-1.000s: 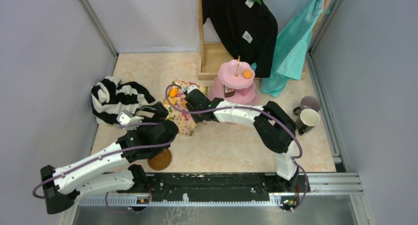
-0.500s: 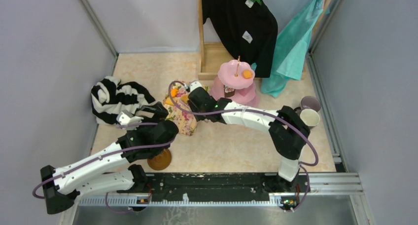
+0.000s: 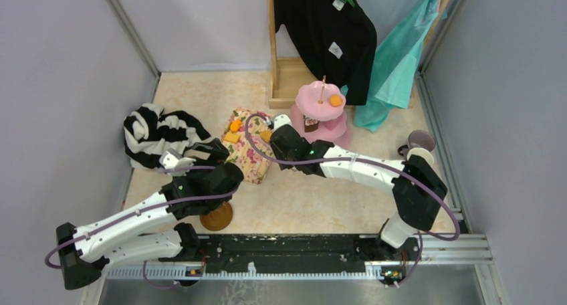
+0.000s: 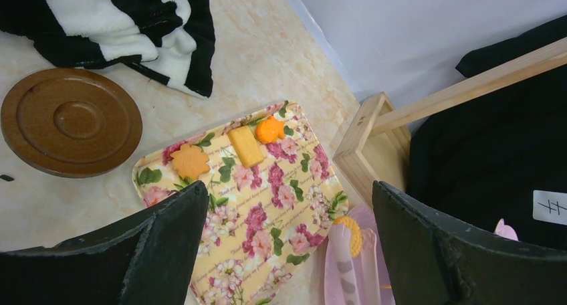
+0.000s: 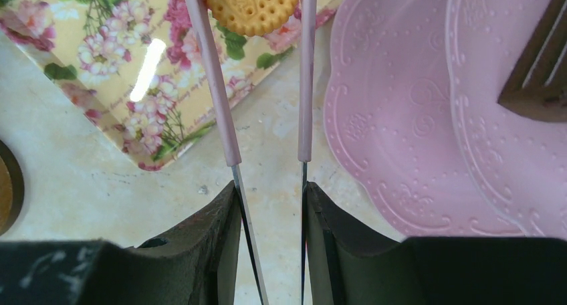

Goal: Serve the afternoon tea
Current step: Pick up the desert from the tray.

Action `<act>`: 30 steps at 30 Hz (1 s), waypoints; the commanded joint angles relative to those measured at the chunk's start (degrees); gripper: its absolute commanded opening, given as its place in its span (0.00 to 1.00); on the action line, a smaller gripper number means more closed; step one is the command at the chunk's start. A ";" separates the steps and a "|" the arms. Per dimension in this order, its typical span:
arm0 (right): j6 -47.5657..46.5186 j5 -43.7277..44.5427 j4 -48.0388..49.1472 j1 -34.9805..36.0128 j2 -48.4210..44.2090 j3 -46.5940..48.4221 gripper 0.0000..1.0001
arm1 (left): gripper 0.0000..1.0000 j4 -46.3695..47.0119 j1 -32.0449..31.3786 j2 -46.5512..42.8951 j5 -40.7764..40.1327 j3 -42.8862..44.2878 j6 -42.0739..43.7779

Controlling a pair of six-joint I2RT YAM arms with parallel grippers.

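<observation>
moved: right gripper [image 5: 269, 211] has swung from floral tray [image 4: 261, 184] toward pink cake stand [image 3: 321, 101]
right tool: clamped on pink tongs [image 5: 212, 84] pinching a round yellow biscuit [image 5: 251, 7]
biscuit: over tray's corner, beside stand's bottom plate
left gripper [image 4: 291, 245]: wide, empty

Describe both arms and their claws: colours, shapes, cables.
The left arm and right arm have white links between bulky black joints; a purple cable loops along each. The left claw and right claw have thick matte black fingers.
</observation>
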 commanded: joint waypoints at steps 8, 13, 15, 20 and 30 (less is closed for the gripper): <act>4.91 4.09 0.34 0.42 -8.00 -7.32 0.14 | 0.96 -2.60 0.27 0.19 -1.68 1.14 -1.84; 6.55 4.88 0.60 -0.29 -9.96 -10.43 0.13 | 0.97 -1.74 0.33 0.26 -1.59 0.75 -1.37; 7.07 5.17 1.05 -0.78 -10.54 -11.36 0.13 | 0.97 -1.31 0.33 0.47 -1.55 0.68 -1.17; 8.31 5.14 1.87 -2.61 -10.25 -12.48 0.12 | 0.97 -0.62 0.33 0.97 -1.60 0.56 -0.73; 9.89 5.39 6.01 -6.41 -8.15 -13.27 0.12 | 0.97 1.28 0.33 1.65 -1.54 0.25 1.59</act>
